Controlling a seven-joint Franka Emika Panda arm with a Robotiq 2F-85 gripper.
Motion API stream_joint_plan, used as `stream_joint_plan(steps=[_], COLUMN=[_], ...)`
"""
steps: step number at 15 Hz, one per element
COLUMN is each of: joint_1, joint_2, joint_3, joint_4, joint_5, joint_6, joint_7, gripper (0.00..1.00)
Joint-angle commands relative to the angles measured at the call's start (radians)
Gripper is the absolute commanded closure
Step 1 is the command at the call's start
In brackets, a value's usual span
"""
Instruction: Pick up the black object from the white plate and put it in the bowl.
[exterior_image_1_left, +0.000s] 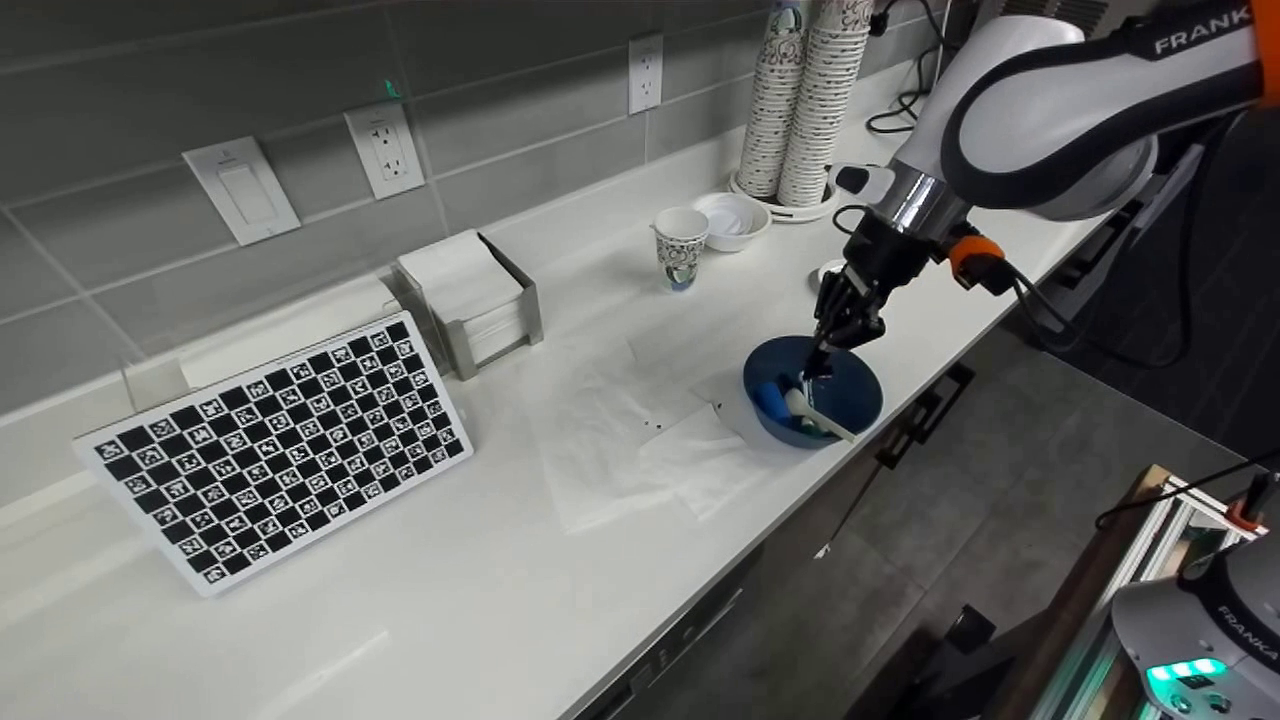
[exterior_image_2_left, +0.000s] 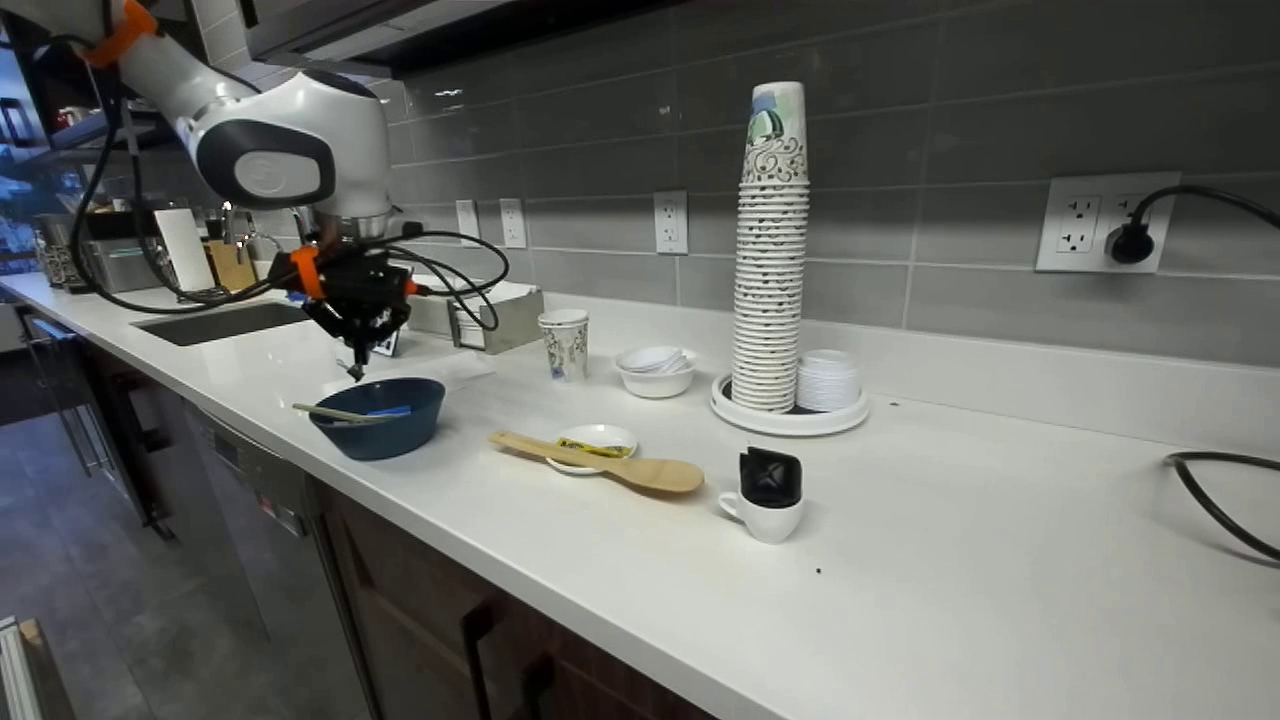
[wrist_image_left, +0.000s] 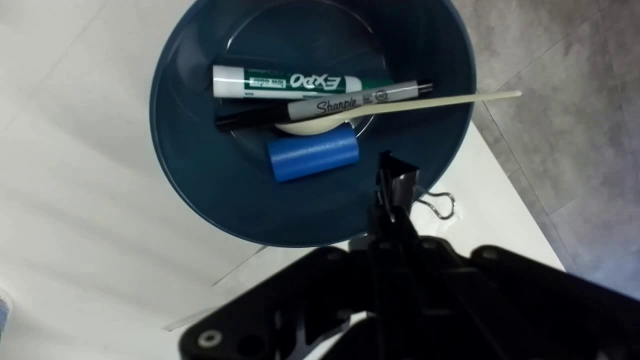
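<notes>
The claw (wrist_image_left: 392, 215) pinched the black binder clip (wrist_image_left: 403, 186) above the blue bowl (wrist_image_left: 235, 200), seemingly near its edge, so releasing there risked a bounce onto the desk (wrist_image_left: 75, 190).

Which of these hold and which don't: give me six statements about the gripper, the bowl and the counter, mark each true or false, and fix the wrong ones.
1. The gripper grips a black clip. True.
2. The black clip lies loose in the blue bowl. False: it is held up in the gripper.
3. The handle of the pale spoon sticks out past the blue bowl's rim. True.
4. The blue tube lies on the counter. False: the blue tube is inside the blue bowl.
5. A yellow packet lies on the white plate. True.
6. The wooden spatula stands in the blue bowl. False: the spatula lies at the white plate, overlapping its near side in an exterior view.
</notes>
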Motion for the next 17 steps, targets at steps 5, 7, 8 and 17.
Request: stream_joint_plan(steps=[5,7,8,17], joint_1=[0.028,0.024,0.021,-0.094], joint_2=[0.047,0.045,0.041,0.0], joint_3=[0.0,-0.011,-0.018,-0.145], joint_4=[0.025,0.034,0.038,0.027], joint_5=[0.002,0.022,0.036,-0.049], joint_6=[-0.006,-0.035,-0.048,-0.1], joint_7=[-0.001,-0.017,-0.026,-0.126], gripper=[0.71,0.57,0.51,0.13])
